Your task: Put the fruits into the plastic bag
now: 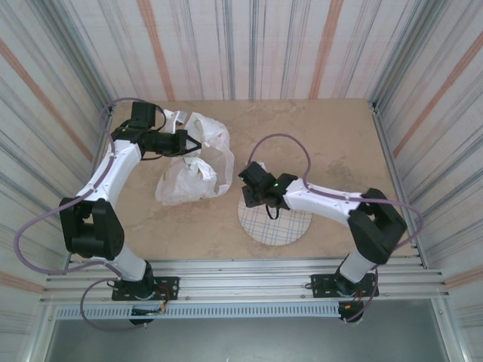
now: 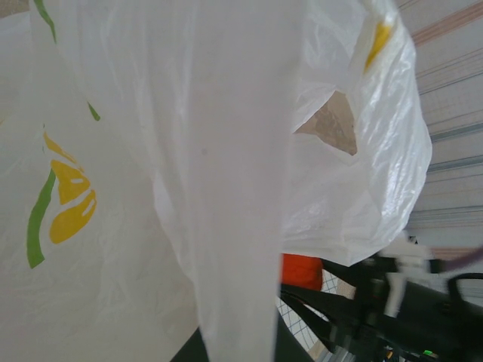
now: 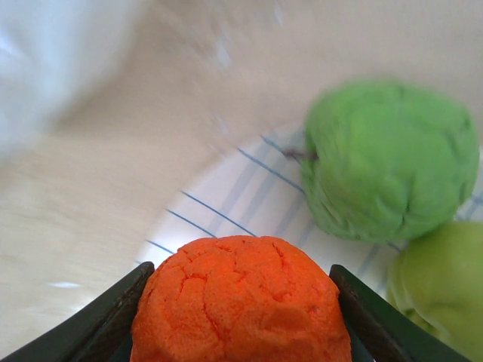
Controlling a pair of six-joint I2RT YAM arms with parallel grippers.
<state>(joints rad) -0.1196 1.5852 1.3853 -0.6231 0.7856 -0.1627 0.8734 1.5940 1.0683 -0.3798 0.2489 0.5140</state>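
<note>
My right gripper has both fingers pressed against the sides of an orange fruit over the far left edge of the grid-lined plate. A green apple and a green pear lie on the plate close to it. In the top view this gripper sits at the plate's upper left rim. My left gripper is shut on a handle of the plastic bag and holds it up above the table. The bag hangs right before the left wrist camera, and the orange fruit shows under its edge.
The plate lies at the table's near middle, right of the bag. Striped walls close the table in on three sides. The right arm's black gripper body is just past the bag's lower edge.
</note>
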